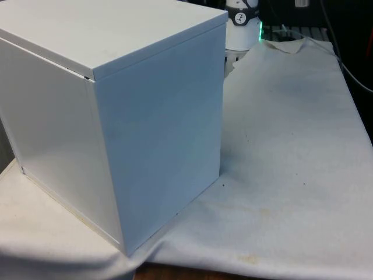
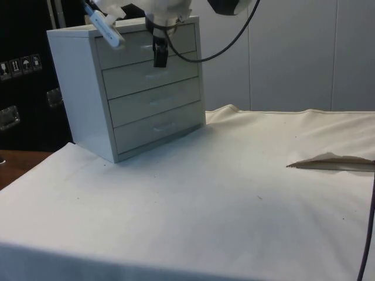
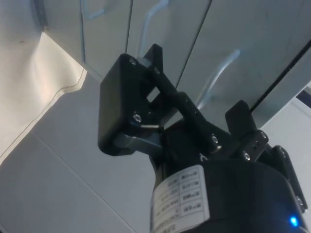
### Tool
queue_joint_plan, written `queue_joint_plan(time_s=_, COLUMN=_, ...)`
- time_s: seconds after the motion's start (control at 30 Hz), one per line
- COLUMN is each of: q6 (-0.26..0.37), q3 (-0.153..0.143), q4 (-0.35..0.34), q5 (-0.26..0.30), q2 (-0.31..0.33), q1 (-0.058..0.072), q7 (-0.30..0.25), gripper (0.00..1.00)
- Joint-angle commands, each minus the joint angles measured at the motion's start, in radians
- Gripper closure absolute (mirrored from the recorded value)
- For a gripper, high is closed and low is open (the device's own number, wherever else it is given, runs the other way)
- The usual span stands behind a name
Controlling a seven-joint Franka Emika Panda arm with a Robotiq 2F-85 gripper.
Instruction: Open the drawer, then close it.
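White cloth (image 2: 222, 199) covers my table; one chest (image 2: 117, 88) with four drawers (all shut) sits upper left, gripper (image 2: 159, 55) before it, fingers parted, holding nothing.

White cloth (image 1: 280, 175) covers the surface (image 2: 17, 167), speckled with small dark marks and a yellowish stain near its front edge. Cloth is wrinkled along its far edge, with a raised fold (image 2: 331, 162). Bare wood of the surface shows just beside the cloth. Black cable (image 2: 234, 41) hangs above the cloth.
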Motion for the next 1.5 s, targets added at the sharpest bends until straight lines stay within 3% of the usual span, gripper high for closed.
queue_joint_plan(time_s=0.0, q6=0.021, q3=-0.002, q4=0.003, q5=-0.007, q2=0.007, q1=-0.004, q7=0.008, gripper=0.0)
queue_joint_plan(time_s=0.47, q6=0.043, q3=-0.002, q4=-0.009, q5=0.001, q2=0.032, q1=0.001, q7=0.032, gripper=0.0)
queue_joint_plan(time_s=0.7, q6=0.066, q3=-0.011, q4=-0.002, q5=0.001, q2=0.041, q1=-0.008, q7=0.027, gripper=0.0)
queue_joint_plan(time_s=0.73, q6=0.045, q3=-0.008, q4=-0.006, q5=0.001, q2=0.035, q1=-0.002, q7=0.032, gripper=0.0)
queue_joint_plan(time_s=0.77, q6=0.067, q3=-0.012, q4=-0.001, q5=0.002, q2=0.042, q1=-0.009, q7=0.027, gripper=0.0)
queue_joint_plan(time_s=0.87, q6=0.073, q3=-0.019, q4=0.005, q5=0.003, q2=0.049, q1=-0.011, q7=0.026, gripper=0.02)
queue_joint_plan(time_s=0.97, q6=0.077, q3=-0.022, q4=0.009, q5=0.004, q2=0.054, q1=-0.012, q7=0.026, gripper=0.16)
queue_joint_plan(time_s=1.03, q6=0.078, q3=-0.023, q4=0.01, q5=0.004, q2=0.057, q1=-0.013, q7=0.026, gripper=0.33)
queue_joint_plan(time_s=1.07, q6=0.078, q3=-0.023, q4=0.011, q5=0.004, q2=0.057, q1=-0.014, q7=0.026, gripper=0.38)
queue_joint_plan(time_s=1.1, q6=0.053, q3=-0.021, q4=0.008, q5=0.001, q2=0.049, q1=-0.007, q7=0.031, gripper=0.43)
queue_joint_plan(time_s=1.13, q6=0.078, q3=-0.023, q4=0.011, q5=0.004, q2=0.057, q1=-0.014, q7=0.026, gripper=0.43)
queue_joint_plan(time_s=1.27, q6=0.078, q3=-0.026, q4=0.014, q5=0.004, q2=0.06, q1=-0.013, q7=0.026, gripper=0.63)
queue_joint_plan(time_s=1.3, q6=0.078, q3=-0.027, q4=0.016, q5=0.005, q2=0.062, q1=-0.012, q7=0.027, gripper=0.75)
queue_joint_plan(time_s=1.4, q6=0.079, q3=-0.028, q4=0.018, q5=0.005, q2=0.066, q1=-0.012, q7=0.027, gripper=0.89)
queue_joint_plan(time_s=1.43, q6=0.054, q3=-0.031, q4=0.024, q5=0.001, q2=0.061, q1=-0.008, q7=0.026, gripper=0.94)
queue_joint_plan(time_s=1.47, q6=0.075, q3=-0.029, q4=0.019, q5=0.005, q2=0.065, q1=-0.011, q7=0.027, gripper=0.94)
